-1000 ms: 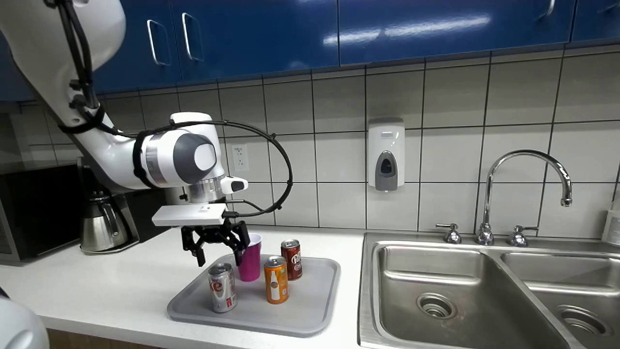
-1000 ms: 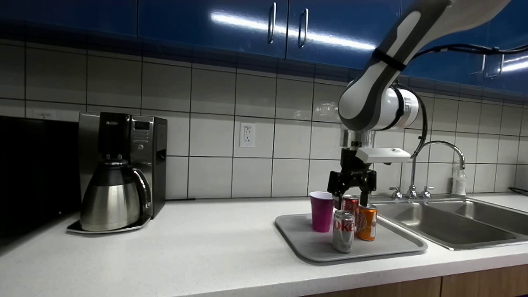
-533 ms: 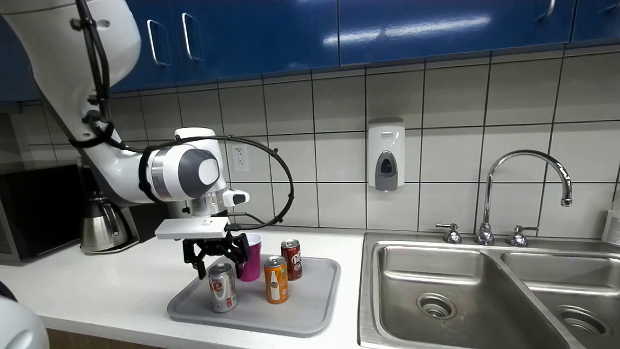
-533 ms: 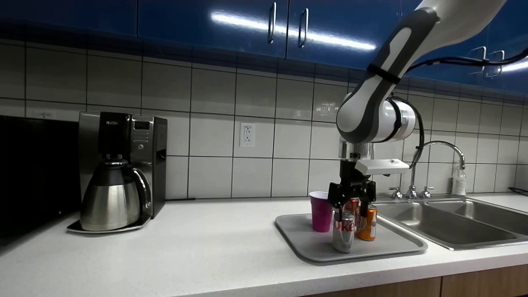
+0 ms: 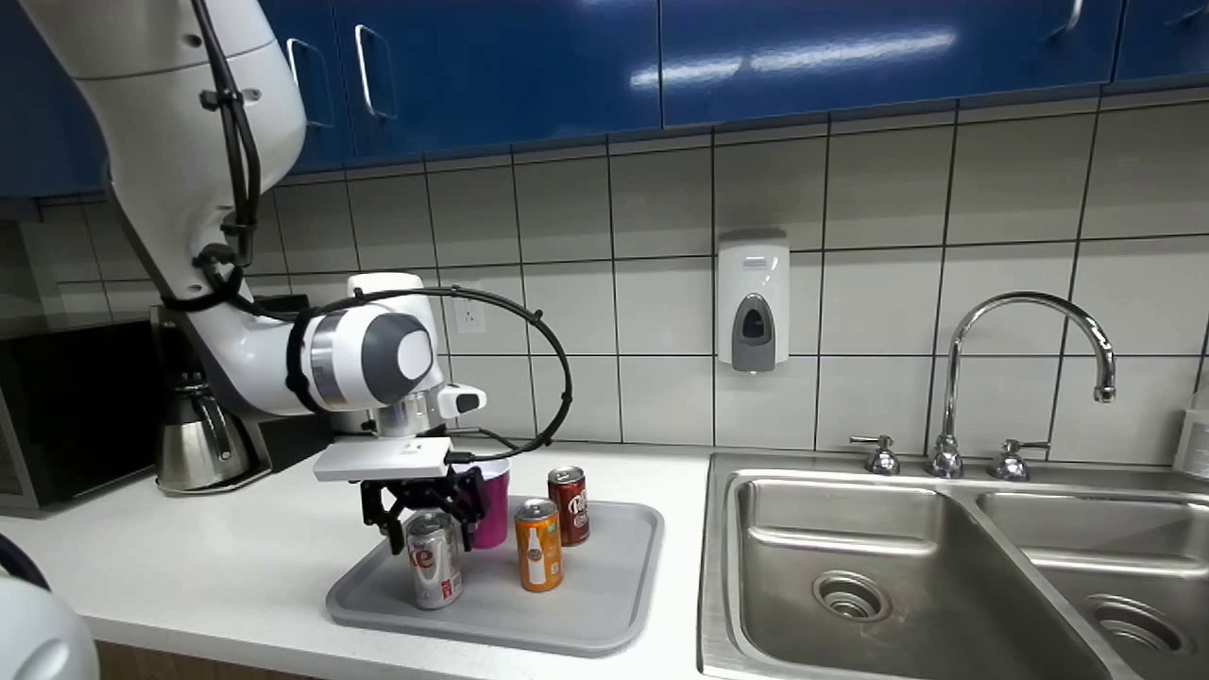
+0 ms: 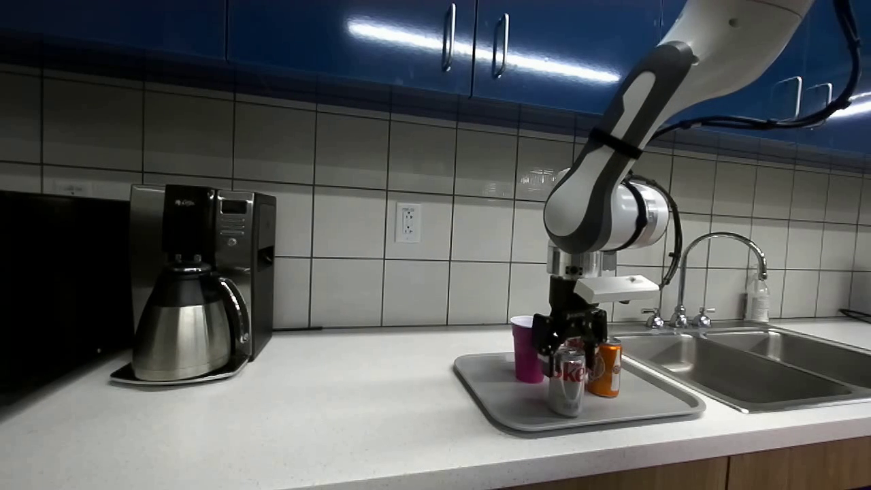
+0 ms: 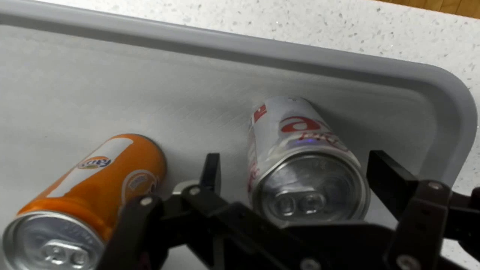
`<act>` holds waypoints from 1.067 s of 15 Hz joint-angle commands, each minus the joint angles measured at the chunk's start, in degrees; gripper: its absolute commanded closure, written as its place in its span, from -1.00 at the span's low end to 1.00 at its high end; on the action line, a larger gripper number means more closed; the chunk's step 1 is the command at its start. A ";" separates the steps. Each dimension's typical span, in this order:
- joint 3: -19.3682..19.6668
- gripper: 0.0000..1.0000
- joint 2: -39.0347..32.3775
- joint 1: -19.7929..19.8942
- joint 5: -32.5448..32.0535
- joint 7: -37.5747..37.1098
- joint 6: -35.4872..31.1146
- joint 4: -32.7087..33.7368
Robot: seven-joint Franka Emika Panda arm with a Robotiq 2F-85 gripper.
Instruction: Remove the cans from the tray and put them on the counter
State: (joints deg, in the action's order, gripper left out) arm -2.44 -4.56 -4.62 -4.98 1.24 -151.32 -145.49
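Straddling the silver can [image 7: 302, 150], ready, we judge, for the first pick.
Our gripper [image 5: 432, 546] has its jaws wide apart, one on each side of that can's top, nothing held; the can stands upright on the tray [image 5: 595, 604] between them. The orange can [image 7: 95, 189] is beside the gripper, the dark red-brown can [image 5: 569, 507] farther from it. Next we should settle a little lower, close squarely, and lift straight up before heading for the counter [image 5: 227, 557].
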 commanded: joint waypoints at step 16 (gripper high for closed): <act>-0.04 -0.48 -0.17 -0.27 -2.43 -0.90 1.46 1.14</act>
State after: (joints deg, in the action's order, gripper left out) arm -2.45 -5.83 -5.31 -6.08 1.16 -151.22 -144.19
